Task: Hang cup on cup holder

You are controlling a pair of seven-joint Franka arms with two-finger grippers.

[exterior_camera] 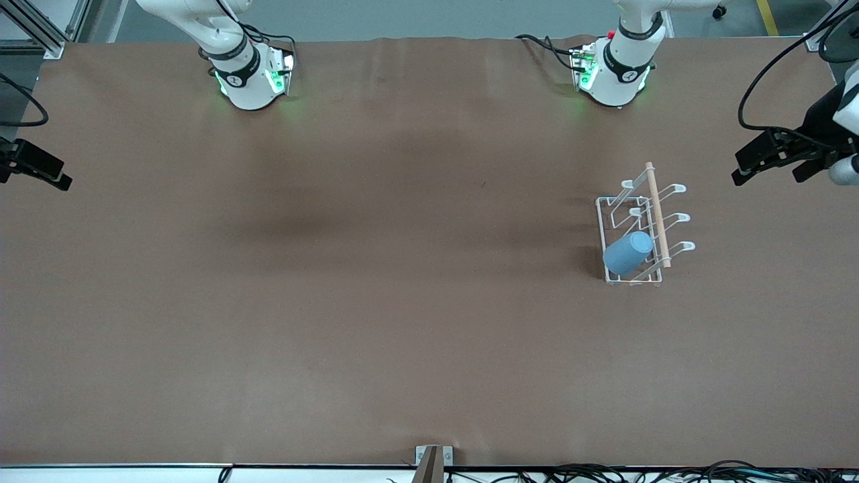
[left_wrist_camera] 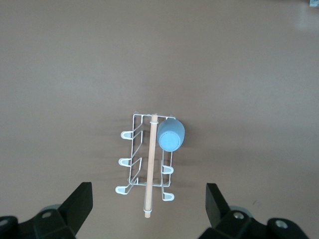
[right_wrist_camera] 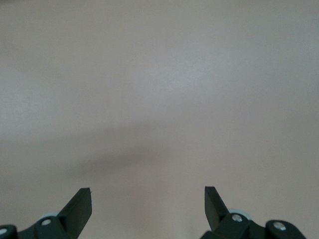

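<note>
- The small light blue plastic cup (exterior_camera: 628, 252), handleless and tapered, matte, sits tipped over one of the looped prongs of the white wire cup holder (exterior_camera: 612, 218), at the end of the rack nearer the front camera. In the left wrist view the cup (left_wrist_camera: 171, 135) shows its closed base, so the rim points down toward the rack.
- The cup holder (left_wrist_camera: 135, 149) has a rectangular wire base, looped prongs sticking out both sides, and a light wooden rod (exterior_camera: 658, 213) running along the top. It stands on the brown desk (exterior_camera: 376, 302) toward the left arm's end.
- Looks like the cup is fully on its prong, though I can't see the prong inside it.
- Left pincer (left_wrist_camera: 149, 201) hangs high over the desk, above the rack, fingers spread wide apart with nothing between them.
- Right pincer (right_wrist_camera: 148, 201) hangs over bare desk at the right arm's end, well apart from the rack, fingers also spread wide and holding nothing.
- Nothing sits around the rack.
</note>
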